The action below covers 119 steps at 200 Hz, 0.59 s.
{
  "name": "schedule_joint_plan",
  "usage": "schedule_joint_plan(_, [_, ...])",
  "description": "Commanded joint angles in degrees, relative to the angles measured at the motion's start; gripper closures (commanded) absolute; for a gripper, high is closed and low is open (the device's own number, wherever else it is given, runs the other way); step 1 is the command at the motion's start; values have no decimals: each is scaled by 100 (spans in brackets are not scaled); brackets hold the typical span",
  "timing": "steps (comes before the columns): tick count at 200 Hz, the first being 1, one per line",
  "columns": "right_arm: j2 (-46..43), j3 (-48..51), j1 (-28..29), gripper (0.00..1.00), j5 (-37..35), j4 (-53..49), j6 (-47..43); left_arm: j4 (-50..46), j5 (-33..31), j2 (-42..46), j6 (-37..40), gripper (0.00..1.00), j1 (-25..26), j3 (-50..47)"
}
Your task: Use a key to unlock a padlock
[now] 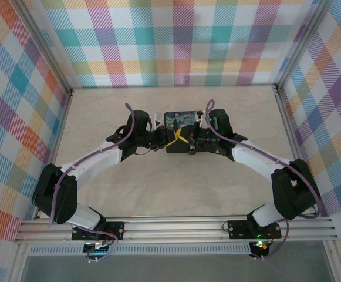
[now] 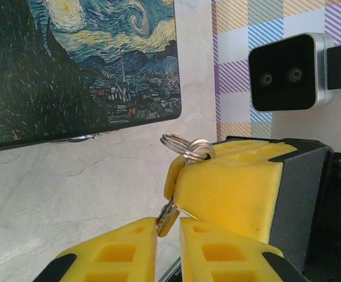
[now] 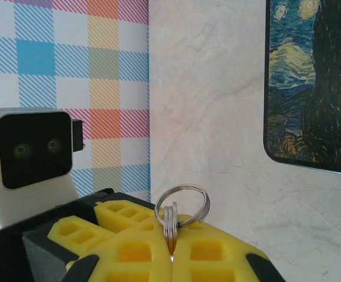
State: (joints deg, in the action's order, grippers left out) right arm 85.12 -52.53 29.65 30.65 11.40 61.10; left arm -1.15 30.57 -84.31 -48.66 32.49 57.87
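Where the two arms meet, a little beyond the middle of the surface (image 1: 176,194) toward its far edge, lies the black box (image 1: 185,120). Its lid carries a painting: a blue night sky full of yellow swirls, a tall dark tree and a small village. In the top view the yellow fingers of both arms cross over the middle of this box.

The right gripper (image 3: 171,245) has its jaws pressed together, and the key (image 2: 168,217) is pinched in the seam between them, held above the surface. In the right wrist view the head of the key stands edge-on out of the seam. The round key ring (image 3: 182,185) passes through it and stands upright above the fingertips. The left wrist view gives the other side: the thin blade comes out below the right fingers and points down into the left gripper (image 2: 168,230). The jaws of the left gripper stand with a narrow gap, and the tip of the blade is inside this gap. It seems to touch one finger; whether both press it, I cannot tell.

The left wrist view also catches the right wrist camera (image 2: 284,70), and the right wrist view the left wrist camera (image 3: 34,147). Each is a dark face with two small lenses in a silver frame, before the checked wall (image 3: 58,53). At the box edge in the left wrist view a small silvery piece (image 2: 87,138) shines; what it is I cannot tell.
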Motion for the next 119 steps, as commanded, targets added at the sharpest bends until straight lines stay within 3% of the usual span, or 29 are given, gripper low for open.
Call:
schedule_joint_plan(1, [57,39,94,96,133,248,139,130,22,-50,2,85,29,-29])
schedule_joint_plan(24, [32,24,111,95,98,99,40,22,8,-68,107,94,29,16])
schedule_joint_plan(41, [-20,-18,111,87,-14,-238,-178,-288,-71,-60,382,100,21,115])
schedule_joint_plan(78, [-347,21,39,69,-578,-1387,-1165,-1168,-142,-118,1309,100,2,368])
schedule_joint_plan(119, [-639,76,-144,66,-834,-2145,-2050,-1811,135,-207,2200,100,3,538])
